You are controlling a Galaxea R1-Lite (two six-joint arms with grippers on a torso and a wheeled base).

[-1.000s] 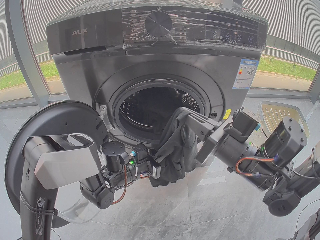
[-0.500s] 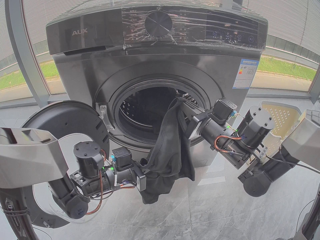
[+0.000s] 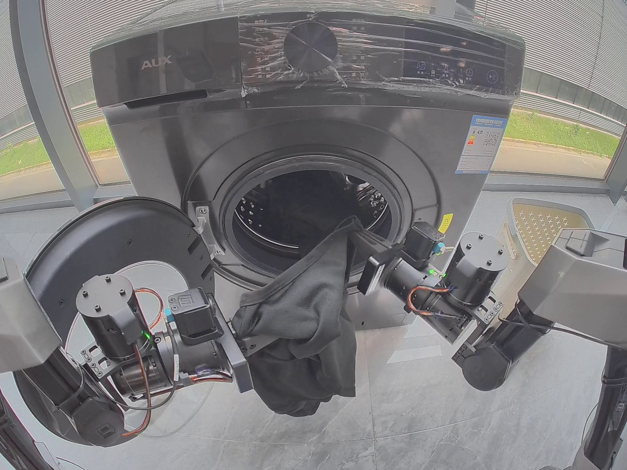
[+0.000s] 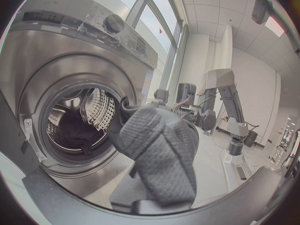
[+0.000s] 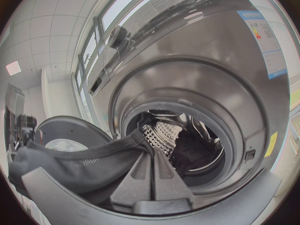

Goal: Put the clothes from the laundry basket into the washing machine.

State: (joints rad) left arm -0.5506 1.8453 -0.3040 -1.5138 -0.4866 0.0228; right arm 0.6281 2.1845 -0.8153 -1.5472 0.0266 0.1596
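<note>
A dark grey garment [image 3: 300, 314] is held between my two grippers in front of the washing machine [image 3: 307, 125]. My right gripper [image 3: 356, 230] is shut on its upper end at the lower right of the open drum mouth [image 3: 294, 210]; the right wrist view shows the fingers [image 5: 142, 175] pressed together with cloth [image 5: 78, 166] pinched at their tips. My left gripper [image 3: 253, 344] holds the lower end, out in front of the machine and low. There, the garment [image 4: 162, 153] drapes over the fingers and hides them. A loose fold hangs towards the floor. Dark clothes [image 5: 190, 150] lie inside the drum.
The round door [image 3: 124, 243] stands swung open to the left, right behind my left arm. A pale perforated laundry basket [image 3: 548, 223] sits on the floor to the right of the machine. Grey tiled floor [image 3: 405, 412] lies open in front.
My left gripper has risen and moved to the left, with the garment still slack. My right gripper dropped to the lower right edge of the drum mouth.
</note>
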